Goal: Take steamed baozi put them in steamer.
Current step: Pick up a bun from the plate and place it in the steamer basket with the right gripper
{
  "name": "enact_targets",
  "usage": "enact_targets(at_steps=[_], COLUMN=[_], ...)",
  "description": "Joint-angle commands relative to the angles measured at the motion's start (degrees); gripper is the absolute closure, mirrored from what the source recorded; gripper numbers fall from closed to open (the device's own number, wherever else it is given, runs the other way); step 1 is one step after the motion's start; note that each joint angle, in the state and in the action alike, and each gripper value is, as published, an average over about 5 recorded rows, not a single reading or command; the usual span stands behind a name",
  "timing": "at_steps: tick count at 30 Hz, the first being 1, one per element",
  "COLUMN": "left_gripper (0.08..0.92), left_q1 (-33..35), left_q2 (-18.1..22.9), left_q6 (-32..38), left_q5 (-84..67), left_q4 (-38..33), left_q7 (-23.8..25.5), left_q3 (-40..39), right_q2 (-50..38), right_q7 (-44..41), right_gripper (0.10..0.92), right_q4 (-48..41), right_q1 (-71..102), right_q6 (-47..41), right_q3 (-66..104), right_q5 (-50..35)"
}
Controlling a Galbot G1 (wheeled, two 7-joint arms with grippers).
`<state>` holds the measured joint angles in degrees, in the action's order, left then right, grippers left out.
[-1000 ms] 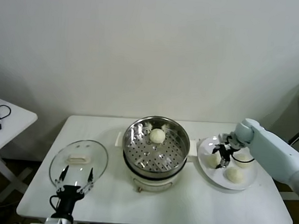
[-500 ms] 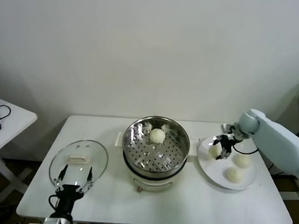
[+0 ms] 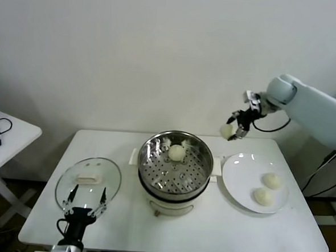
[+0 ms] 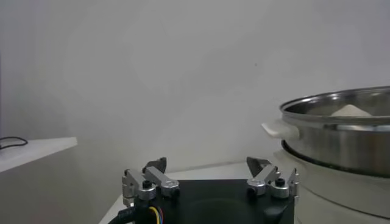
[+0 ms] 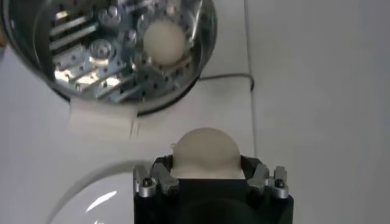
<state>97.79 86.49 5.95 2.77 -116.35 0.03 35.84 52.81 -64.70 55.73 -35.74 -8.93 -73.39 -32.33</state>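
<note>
My right gripper (image 3: 234,129) is shut on a cream-white baozi (image 3: 227,131) and holds it in the air, above the gap between the steamer (image 3: 176,161) and the white plate (image 3: 241,187). The wrist view shows that baozi (image 5: 204,153) clamped between the fingers. One baozi (image 3: 176,153) (image 5: 164,40) lies on the steamer's perforated floor, also seen from the right wrist. Two baozi (image 3: 271,180) (image 3: 262,196) lie on the plate. My left gripper (image 3: 84,203) is open and empty, low at the table's front left, beside the steamer (image 4: 341,131).
A round glass lid (image 3: 89,180) lies flat on the table to the left of the steamer, just behind my left gripper. A small side table (image 3: 8,133) with cables stands at far left. The wall is close behind the table.
My right gripper has lifted a baozi off the plate and carried it up and toward the steamer. Two baozi are left on the plate. The left arm has not moved.
</note>
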Motion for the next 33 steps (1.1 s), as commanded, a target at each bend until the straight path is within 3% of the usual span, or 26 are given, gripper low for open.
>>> enact_targets(at_steps=[1,16,33], left_gripper=[0.177,0.177,0.177], left_q1=[0.16,2.59,2.67], left_q2=[-0.44,-0.9,-0.19], left_q6=[-0.2,-0.38,-0.66], left_q5=[0.85,-0.87,-0.79], left_q4=[-0.1,-0.88,-1.02], left_q7=[-0.48,-1.86,-2.04], left_q3=[-0.34,-0.22,-0.34], right_q2=[5.92,19.38,21.43], right_q7=[1.27,5.81,7.41], right_gripper=[0.298,0.301,0.298], right_q4=[5.18,7.57,7.56], right_q1=[-11.09,-2.17,4.67], right_q6=[-3.44,-6.23,-6.07], right_q3=[-9.7,-8.79,-10.26], right_q5=[-16.1,-17.9,-15.25])
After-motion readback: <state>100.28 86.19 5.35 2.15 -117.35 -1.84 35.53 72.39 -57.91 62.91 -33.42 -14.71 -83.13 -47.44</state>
